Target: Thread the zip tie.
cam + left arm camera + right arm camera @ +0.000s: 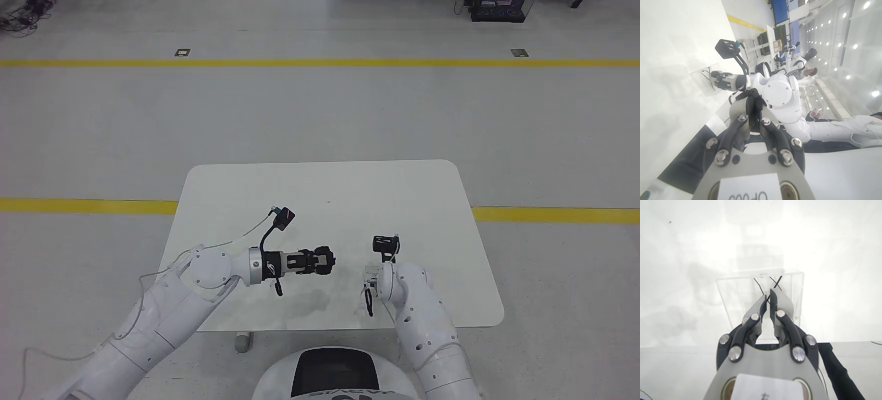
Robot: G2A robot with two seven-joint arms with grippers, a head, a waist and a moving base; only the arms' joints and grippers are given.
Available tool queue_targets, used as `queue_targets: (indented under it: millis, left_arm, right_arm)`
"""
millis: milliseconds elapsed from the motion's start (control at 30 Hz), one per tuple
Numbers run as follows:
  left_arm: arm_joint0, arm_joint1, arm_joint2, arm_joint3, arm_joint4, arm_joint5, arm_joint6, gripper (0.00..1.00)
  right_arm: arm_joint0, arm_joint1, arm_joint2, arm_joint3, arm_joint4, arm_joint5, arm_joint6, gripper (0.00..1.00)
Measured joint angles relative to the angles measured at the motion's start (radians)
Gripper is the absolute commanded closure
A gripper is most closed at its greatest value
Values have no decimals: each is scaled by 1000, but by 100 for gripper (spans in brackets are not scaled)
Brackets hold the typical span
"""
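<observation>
On the left, our left tool (325, 261) hangs level over the worktop (400, 190) and points across at the other arm. Its fingers (737, 115) lie pressed together, and we cannot make out anything held between them. Ahead of it, toward the right, a small clear stand (738, 291) sits on the worktop near the robot's edge. The zip tie (776, 283) is there: thin black strands run through the stand and cross one another close to its far wall. We cannot tell which strand carries the head, nor whether the tail has entered it. Farther right, the right tool (768, 297) points down into the stand. Its fingers are nearly together with one strand running between their tips, so we judge it to be closing on the tie, though not yet clamped on it. We take the step in hand to be the grasp of one end at the stand, with the threading itself not yet done. As we judge it, the next move calls for a firm pinch that lets the slim strand neither slip nor twist. It also calls for a careful lift clear of the stand's walls, and for the left tool to open and take the other end so that tail and head line up squarely.
</observation>
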State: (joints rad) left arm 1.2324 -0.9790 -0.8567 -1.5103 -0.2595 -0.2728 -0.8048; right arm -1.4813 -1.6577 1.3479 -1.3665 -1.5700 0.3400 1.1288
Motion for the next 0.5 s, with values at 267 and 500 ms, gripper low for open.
queue_targets:
  millis: [267, 500]
  left_arm:
    - [0, 0, 0, 0, 0, 0, 0, 100]
    - [0, 0, 0, 0, 0, 0, 0, 100]
  right_arm:
    - [-15, 2, -6, -26, 0, 0, 0, 82]
    - [-41, 7, -5, -77, 0, 0, 12, 66]
